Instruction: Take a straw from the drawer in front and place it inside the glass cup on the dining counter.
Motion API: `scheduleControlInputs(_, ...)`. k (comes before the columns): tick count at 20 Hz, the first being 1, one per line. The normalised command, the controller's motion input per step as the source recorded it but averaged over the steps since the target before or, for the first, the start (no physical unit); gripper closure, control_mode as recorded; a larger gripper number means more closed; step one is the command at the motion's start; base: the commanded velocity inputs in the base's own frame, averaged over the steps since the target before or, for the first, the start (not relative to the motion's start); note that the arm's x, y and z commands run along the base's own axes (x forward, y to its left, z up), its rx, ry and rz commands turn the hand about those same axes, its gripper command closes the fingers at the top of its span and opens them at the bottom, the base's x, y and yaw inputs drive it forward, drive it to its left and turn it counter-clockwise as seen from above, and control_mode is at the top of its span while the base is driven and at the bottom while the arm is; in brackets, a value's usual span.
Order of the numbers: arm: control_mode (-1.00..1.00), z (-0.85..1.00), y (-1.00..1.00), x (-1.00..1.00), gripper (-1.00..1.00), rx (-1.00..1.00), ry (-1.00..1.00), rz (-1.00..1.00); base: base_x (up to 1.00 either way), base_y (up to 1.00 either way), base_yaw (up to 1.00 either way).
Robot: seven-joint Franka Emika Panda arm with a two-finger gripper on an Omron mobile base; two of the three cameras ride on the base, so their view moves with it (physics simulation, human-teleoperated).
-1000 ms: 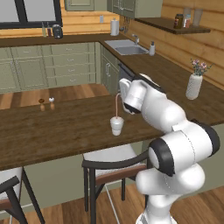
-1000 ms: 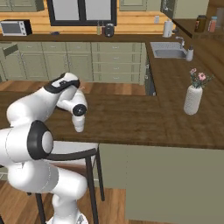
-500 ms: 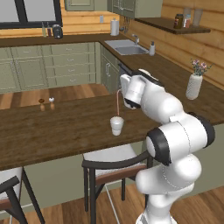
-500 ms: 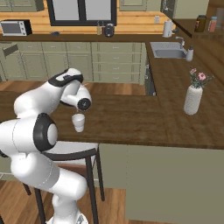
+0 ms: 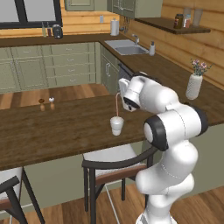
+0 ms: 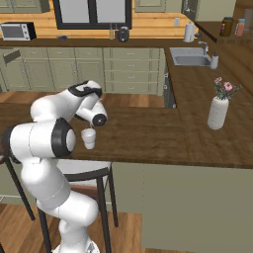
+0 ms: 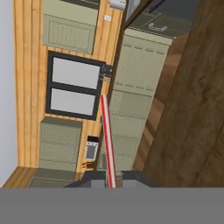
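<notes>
My tool (image 5: pixel 118 92), pinching the straw (image 5: pixel 116 105) at its top, sits mid-frame in the left base view, with the straw hanging near upright straight above the cup (image 5: pixel 116 125) on the tabletop (image 5: pixel 52 127), its lower end at the rim.

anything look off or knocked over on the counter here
Nothing stands out. The glass cup stands upright on the dining counter, the vase is upright too, and nothing is spilled. The gripper holds the straw upright over the cup.
</notes>
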Motion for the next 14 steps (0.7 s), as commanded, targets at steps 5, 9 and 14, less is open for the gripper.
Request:
scheduleControlInputs(5,-1.00,-0.38,0.00,0.05,1.00,0.00,0.00,0.00,0.00,0.00,0.00)
scheduleControlInputs(9,-1.00,-0.34,0.00,0.17,1.00,0.00,0.00,0.00,0.00,0.00,0.00)
scheduleControlInputs(14,-1.00,-0.26,0.00,0.03,1.00,0.00,0.00,0.00,0.00,0.00,0.00)
